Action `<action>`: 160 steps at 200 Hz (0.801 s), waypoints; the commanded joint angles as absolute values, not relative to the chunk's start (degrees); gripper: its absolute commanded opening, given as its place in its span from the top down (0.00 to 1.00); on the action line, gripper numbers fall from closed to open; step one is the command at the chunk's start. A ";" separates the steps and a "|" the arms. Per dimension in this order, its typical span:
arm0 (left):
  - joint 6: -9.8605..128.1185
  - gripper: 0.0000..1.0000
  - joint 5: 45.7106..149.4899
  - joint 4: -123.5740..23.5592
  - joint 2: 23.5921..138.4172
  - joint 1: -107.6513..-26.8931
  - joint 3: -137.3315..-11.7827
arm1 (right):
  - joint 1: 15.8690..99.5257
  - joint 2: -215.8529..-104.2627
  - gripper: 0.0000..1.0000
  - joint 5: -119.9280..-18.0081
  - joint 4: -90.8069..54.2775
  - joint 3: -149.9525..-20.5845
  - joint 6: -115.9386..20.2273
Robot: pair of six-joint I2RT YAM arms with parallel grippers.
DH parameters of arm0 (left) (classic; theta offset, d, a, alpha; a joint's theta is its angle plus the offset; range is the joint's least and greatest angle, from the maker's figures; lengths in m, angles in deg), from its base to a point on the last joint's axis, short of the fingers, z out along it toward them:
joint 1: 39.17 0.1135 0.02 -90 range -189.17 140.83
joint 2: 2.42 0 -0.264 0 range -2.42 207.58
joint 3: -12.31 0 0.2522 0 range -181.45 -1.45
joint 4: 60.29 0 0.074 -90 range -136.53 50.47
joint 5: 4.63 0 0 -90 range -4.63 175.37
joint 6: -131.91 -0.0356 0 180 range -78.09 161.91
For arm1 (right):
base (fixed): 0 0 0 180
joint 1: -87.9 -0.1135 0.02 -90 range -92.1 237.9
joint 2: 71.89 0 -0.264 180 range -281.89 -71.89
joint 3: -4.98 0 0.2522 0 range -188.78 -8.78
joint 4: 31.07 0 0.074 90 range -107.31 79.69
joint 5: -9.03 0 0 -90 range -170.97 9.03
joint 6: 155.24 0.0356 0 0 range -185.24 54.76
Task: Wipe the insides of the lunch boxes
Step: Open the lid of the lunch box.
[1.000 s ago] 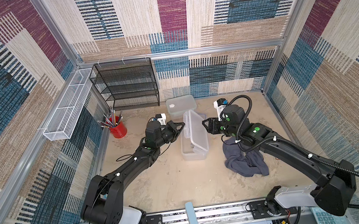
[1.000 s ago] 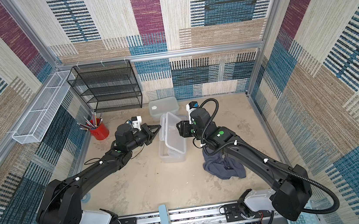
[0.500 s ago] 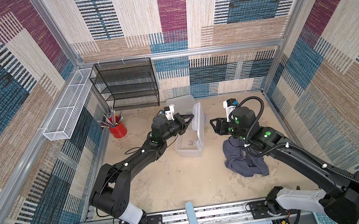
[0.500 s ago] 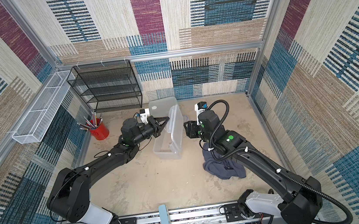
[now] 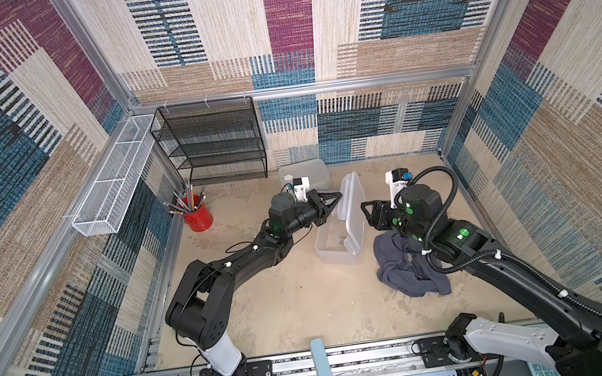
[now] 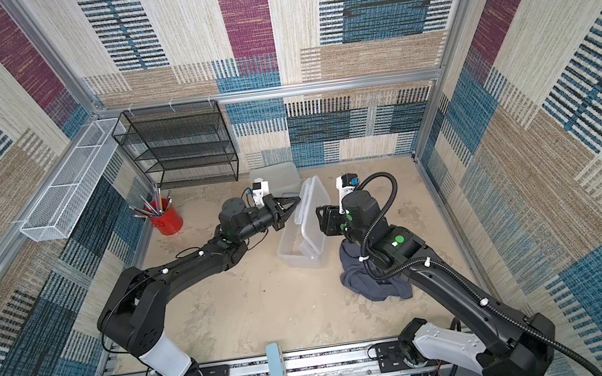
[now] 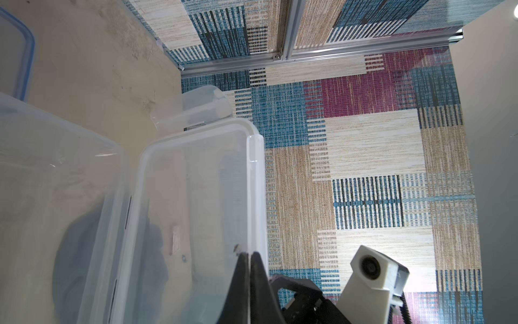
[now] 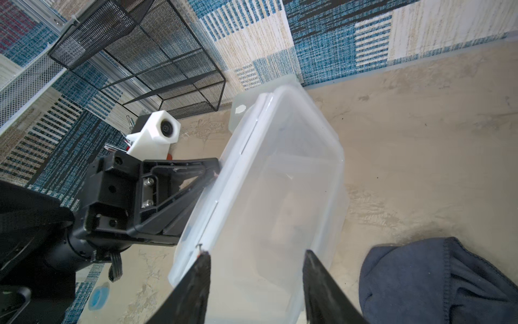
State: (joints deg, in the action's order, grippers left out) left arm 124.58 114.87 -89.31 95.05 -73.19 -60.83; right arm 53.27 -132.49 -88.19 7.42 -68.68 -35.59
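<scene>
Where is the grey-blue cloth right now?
In both top views the crumpled grey-blue cloth lies on the tan tabletop on the robot's right side, just beside the open translucent plastic lunch box.

Patchwork woven walls (image 5: 290, 26), sandy beige floor (image 5: 304, 303), black mesh shelf (image 5: 210, 141), white wire basket (image 5: 111, 178)

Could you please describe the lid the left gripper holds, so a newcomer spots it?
On the table, find the open clear tub near its middle. The lid stands tilted on edge over it, pinched by the left gripper; unlike the closed box behind, it is a thin whitish sheet.
</scene>
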 commanded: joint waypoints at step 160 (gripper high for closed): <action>123.54 1.00 119.84 -91.12 98.88 -81.02 -69.33 | 53.27 -123.43 0.48 -93.16 9.54 -65.58 -32.54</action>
